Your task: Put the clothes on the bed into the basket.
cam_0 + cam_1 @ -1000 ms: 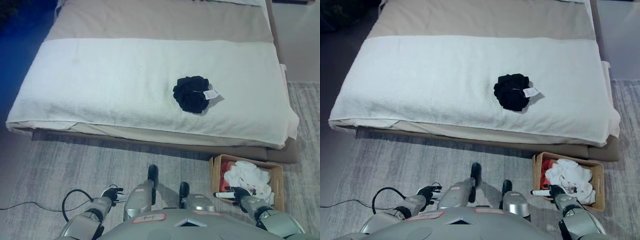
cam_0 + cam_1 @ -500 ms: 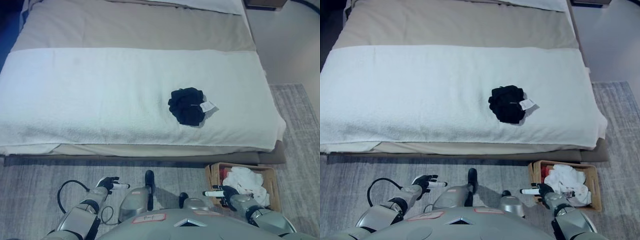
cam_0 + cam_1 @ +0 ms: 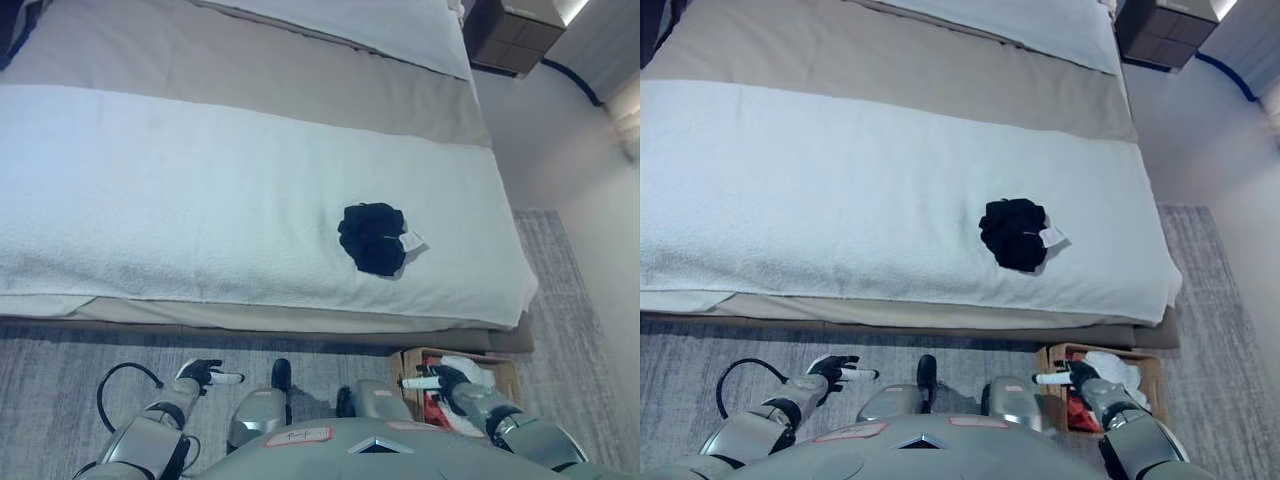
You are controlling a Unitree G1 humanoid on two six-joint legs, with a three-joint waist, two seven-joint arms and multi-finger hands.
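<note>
Black garment (image 3: pixel 373 237) bunched on bed (image 3: pixel 200 200), white tag (image 3: pixel 412 241) pointing right.

**Black garment on the bed, basket on the rug**

A crumpled black garment (image 3: pixel 1014 232) with a white tag lies on the white towel-like cover (image 3: pixel 840 200) of the bed (image 3: pixel 890 60). On the grey rug (image 3: pixel 700 350), a brown woven basket (image 3: pixel 1150 372) holds white and red clothes. The right hand (image 3: pixel 1072 377) hovers at the basket's near edge, fingers extended; the left hand (image 3: pixel 835 370) hangs above the rug.

Soft, even, dimmish indoor light, faint shadow beneath the bed (image 3: pixel 300 330) edge, slight overall softness, no glare.
</note>
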